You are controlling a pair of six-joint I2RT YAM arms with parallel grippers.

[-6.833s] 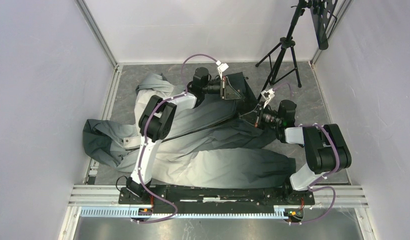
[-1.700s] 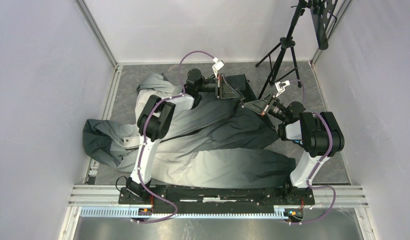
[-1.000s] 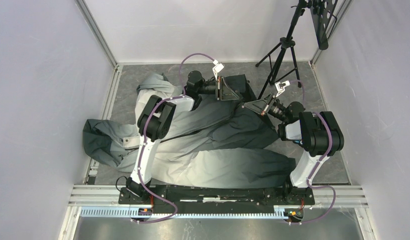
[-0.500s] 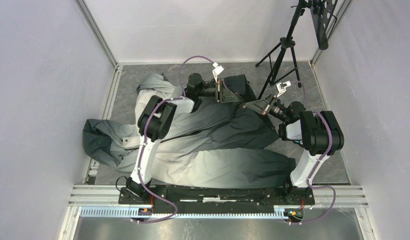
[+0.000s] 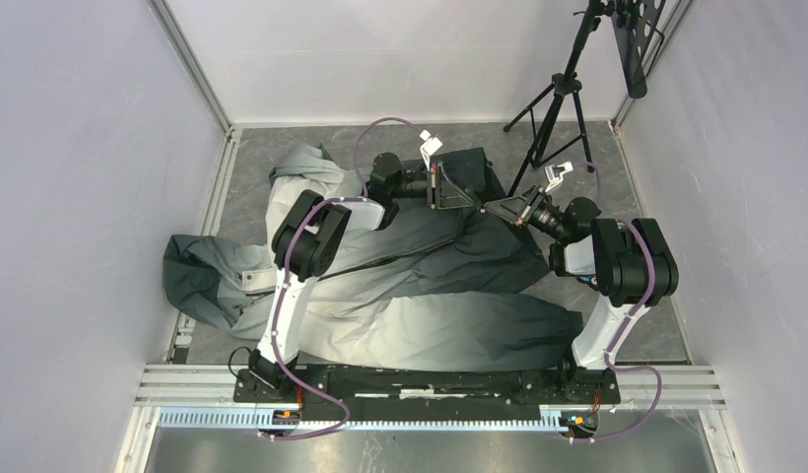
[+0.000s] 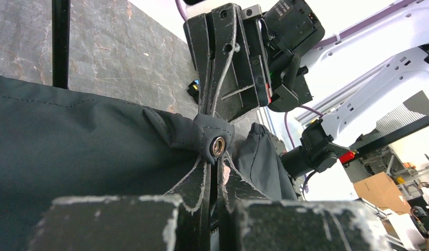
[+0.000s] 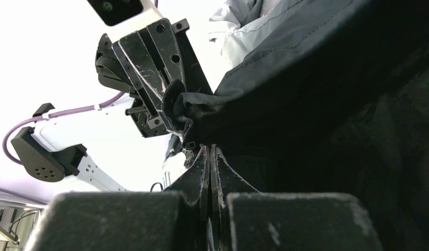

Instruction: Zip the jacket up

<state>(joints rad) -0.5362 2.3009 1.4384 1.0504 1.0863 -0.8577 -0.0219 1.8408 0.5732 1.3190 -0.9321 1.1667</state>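
Grey speckled worktop (image 5: pixel 637 168), jacket (image 5: pixel 420 315) sprawled across it, left hand (image 6: pixel 214 172) pinched tight on the dark hem corner by the snap, right hand (image 7: pixel 209 154) clamped on that same corner straight opposite

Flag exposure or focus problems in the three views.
Top external: even light, sharp, grey-to-black shading of the jacket reads clearly. Left wrist: snap in focus, left gripper soft up close, upper right blown white. Right wrist: backlit, left side washed out, dark fabric crushed to black.
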